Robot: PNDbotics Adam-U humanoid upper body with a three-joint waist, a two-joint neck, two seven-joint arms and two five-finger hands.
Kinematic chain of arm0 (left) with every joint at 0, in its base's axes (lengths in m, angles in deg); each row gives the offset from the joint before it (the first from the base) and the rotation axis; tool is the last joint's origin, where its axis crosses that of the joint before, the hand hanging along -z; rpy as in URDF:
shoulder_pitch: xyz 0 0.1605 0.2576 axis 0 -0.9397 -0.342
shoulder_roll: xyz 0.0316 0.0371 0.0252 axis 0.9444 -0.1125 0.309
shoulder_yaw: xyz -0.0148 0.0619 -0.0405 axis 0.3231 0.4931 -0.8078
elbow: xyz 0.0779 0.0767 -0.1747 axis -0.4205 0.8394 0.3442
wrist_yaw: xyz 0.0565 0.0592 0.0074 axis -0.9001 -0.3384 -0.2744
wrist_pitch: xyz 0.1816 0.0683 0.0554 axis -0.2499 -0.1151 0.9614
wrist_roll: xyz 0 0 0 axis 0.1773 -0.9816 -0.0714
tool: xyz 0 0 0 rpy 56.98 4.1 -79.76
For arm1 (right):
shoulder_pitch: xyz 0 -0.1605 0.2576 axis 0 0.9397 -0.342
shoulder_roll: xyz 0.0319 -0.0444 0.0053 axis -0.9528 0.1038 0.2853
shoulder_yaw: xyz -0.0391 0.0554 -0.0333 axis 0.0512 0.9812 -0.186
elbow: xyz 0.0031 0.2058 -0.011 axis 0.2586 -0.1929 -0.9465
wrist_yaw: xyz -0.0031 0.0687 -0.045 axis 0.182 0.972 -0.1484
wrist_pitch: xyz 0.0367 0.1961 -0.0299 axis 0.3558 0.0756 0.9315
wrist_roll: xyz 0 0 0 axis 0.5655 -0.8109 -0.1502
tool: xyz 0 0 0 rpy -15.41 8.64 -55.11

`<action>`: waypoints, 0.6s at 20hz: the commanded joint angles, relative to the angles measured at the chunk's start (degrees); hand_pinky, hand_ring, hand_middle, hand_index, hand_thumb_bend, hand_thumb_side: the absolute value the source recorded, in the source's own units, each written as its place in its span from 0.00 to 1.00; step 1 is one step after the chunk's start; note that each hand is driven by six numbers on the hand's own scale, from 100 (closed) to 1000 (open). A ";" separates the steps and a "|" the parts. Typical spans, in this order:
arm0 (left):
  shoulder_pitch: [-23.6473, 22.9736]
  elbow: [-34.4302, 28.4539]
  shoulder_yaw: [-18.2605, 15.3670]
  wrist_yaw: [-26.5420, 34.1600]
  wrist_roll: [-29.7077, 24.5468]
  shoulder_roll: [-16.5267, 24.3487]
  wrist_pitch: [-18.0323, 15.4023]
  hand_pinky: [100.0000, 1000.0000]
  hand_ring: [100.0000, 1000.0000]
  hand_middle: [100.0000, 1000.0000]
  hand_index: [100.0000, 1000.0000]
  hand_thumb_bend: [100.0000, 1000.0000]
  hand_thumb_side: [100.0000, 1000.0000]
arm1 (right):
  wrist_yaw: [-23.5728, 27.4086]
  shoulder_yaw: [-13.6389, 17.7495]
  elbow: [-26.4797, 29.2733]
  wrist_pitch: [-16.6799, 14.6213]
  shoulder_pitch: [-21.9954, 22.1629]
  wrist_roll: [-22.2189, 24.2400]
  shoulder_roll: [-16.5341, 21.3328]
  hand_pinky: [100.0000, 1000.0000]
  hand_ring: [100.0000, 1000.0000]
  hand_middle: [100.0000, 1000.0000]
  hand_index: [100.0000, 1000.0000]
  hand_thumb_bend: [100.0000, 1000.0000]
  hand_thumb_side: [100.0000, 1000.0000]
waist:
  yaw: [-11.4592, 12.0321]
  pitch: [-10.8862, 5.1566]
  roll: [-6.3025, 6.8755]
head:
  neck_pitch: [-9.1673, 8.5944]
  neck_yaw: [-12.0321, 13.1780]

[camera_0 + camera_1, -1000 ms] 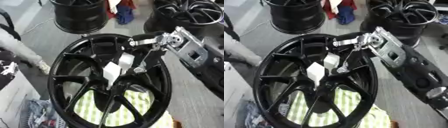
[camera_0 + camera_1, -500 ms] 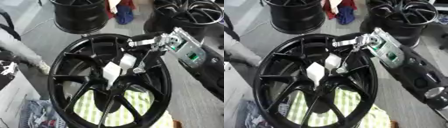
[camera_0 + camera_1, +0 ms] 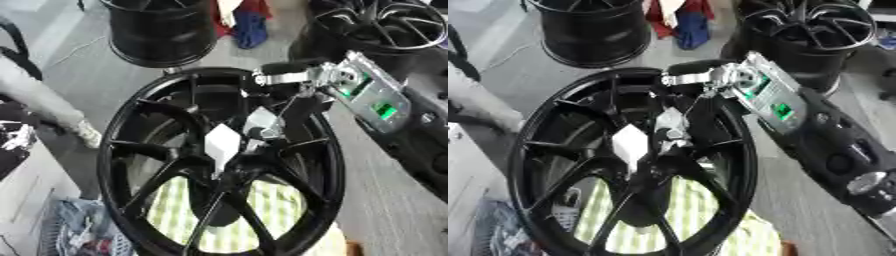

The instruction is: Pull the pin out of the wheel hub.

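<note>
Both head-camera eyes look steeply down, close on the black wheel (image 3: 219,165) filling centre frame; right eye shifts it left.

Wheel hub (image 3: 219,165) sits center, lying over a checked cloth (image 3: 262,210) that shows thru the spokes. Right hand (image 3: 350,87) comes in from the right w/ fingers (image 3: 284,77) over the hub's far rim, just behind the pin (image 3: 261,125) at the middle. Two more rims behind: one far left (image 3: 162,30), one far right (image 3: 376,25), w/ some clothes (image 3: 245,20) btw them.
</note>
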 commanded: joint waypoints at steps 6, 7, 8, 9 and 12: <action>0.80 -0.68 -0.02 -0.12 -0.19 1.04 -0.08 0.50 0.56 0.58 0.74 0.20 0.22 | 2.66 3.17 4.09 1.42 -2.54 -2.16 3.61 0.35 0.29 0.40 0.55 0.21 0.15 | -0.24 -0.98 0.01 | -0.14 -0.11; 0.80 -0.68 -0.03 -0.11 -0.18 1.08 -0.08 0.50 0.56 0.58 0.74 0.20 0.22 | 2.97 3.44 4.51 1.64 -2.61 -2.40 3.88 0.36 0.29 0.40 0.55 0.21 0.15 | -0.27 -1.01 -0.02 | -0.14 -0.09; 0.79 -0.68 -0.04 -0.11 -0.18 1.10 -0.08 0.50 0.56 0.58 0.74 0.20 0.22 | 3.21 3.60 4.90 1.83 -2.60 -2.55 4.11 0.36 0.29 0.40 0.56 0.21 0.15 | -0.30 -1.03 -0.04 | -0.14 -0.06; 0.77 -0.68 -0.07 -0.10 -0.15 1.12 -0.08 0.50 0.56 0.58 0.74 0.20 0.22 | 3.39 3.66 5.26 1.97 -2.53 -2.58 4.32 0.37 0.31 0.42 0.59 0.22 0.15 | -0.32 -1.04 -0.06 | -0.14 -0.01; 0.73 -0.70 -0.11 -0.11 -0.07 1.13 -0.07 0.50 0.56 0.58 0.74 0.20 0.22 | 3.60 3.38 6.12 2.13 -2.17 -1.87 4.76 0.49 0.46 0.57 0.75 0.28 0.18 | -0.36 -1.04 -0.09 | -0.14 0.13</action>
